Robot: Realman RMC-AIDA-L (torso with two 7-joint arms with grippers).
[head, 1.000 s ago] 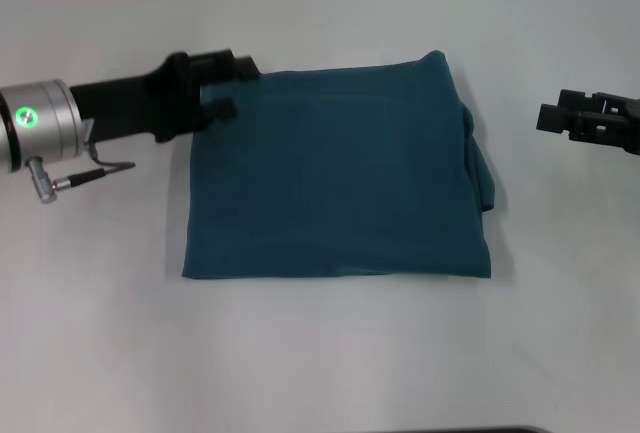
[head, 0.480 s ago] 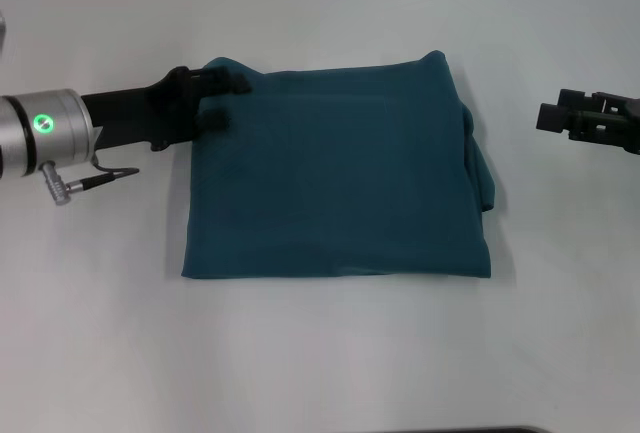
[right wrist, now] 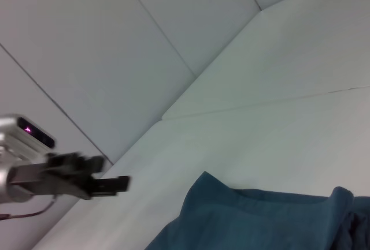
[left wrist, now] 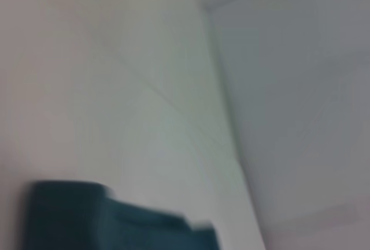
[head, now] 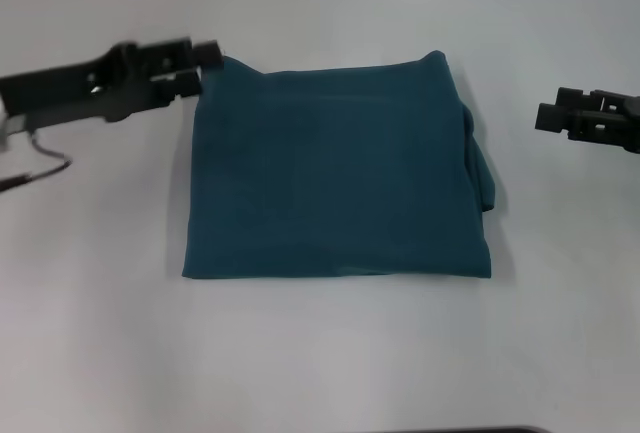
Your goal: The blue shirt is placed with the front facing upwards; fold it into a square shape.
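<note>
The blue shirt (head: 335, 173) lies folded into a near-square on the white table, plain side up, with no lettering showing. A bunched fold hangs out along its right edge (head: 482, 168). My left gripper (head: 203, 65) hovers open just off the shirt's far left corner and holds nothing. In the right wrist view the left gripper (right wrist: 118, 185) is apart from the shirt (right wrist: 260, 221). A corner of the shirt (left wrist: 115, 224) shows in the left wrist view. My right gripper (head: 548, 116) stays parked off the shirt's right side.
The white table (head: 320, 353) surrounds the shirt on all sides. A pale panelled wall (right wrist: 144, 30) rises behind the table's far edge.
The left gripper has let go of the shirt's far left corner and drawn back to the left and upward. The corner now lies slightly peaked. The right arm has not moved.
</note>
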